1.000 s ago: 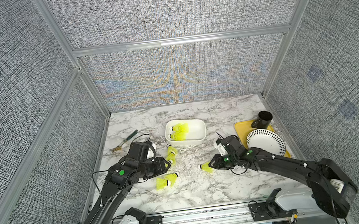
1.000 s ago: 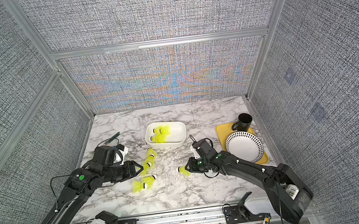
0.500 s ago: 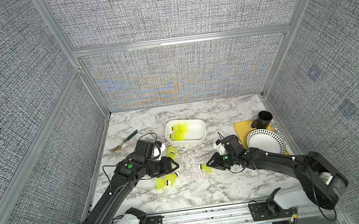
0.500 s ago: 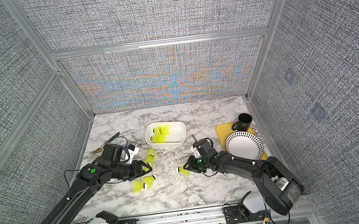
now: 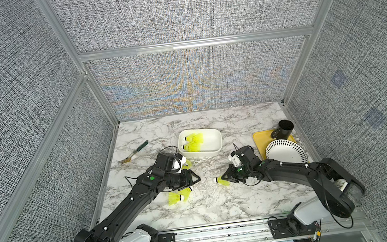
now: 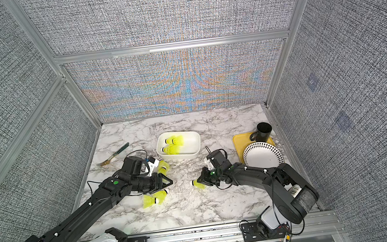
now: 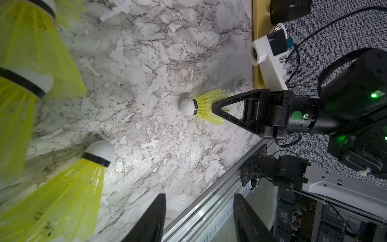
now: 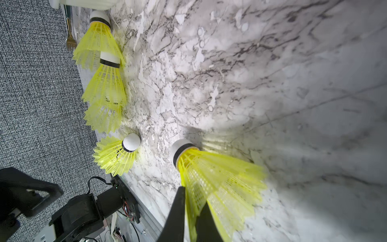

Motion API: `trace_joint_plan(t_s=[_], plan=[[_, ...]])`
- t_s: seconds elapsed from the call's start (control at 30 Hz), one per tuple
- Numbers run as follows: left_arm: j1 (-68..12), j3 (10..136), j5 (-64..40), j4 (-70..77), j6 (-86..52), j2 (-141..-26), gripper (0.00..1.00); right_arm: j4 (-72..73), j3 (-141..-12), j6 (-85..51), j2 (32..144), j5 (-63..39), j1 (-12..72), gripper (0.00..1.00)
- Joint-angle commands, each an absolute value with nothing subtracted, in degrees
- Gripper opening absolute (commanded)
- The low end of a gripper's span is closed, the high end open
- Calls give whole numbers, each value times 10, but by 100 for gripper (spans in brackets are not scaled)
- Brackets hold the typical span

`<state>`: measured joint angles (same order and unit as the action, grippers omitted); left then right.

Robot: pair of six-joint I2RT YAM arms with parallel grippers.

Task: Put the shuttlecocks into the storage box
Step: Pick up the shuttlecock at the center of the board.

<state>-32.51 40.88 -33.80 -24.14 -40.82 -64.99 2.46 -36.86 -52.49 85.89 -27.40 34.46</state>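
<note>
Surface: marble table (image 5: 223, 206). Lying directly on it:
- storage box (image 5: 201, 154), set at centre-back
- fork (image 5: 132, 153), left of the box, well apart, angled
- yellow tray (image 5: 260, 141), placed at the right edge
- 2 shuttlecocks (image 5: 175, 198), found touching each other left of centre, toward the front
- more are seen just in front of the box's left corner, partly hidden; count not determined
- 1 lone shuttlecock (image 5: 218, 180), located right of centre, white cap pointed left, between the pair and the tray
</note>
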Motion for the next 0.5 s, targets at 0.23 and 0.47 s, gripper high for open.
trace_joint_plan(t_s=[0.23,0.47], plan=[[-358,408,-307,-176,-418,-691,55,12,-396,-519,862,-257,345,0],[-357,454,-290,-197,-425,-698,54,-59,-428,-510,797,-251,342,0]])
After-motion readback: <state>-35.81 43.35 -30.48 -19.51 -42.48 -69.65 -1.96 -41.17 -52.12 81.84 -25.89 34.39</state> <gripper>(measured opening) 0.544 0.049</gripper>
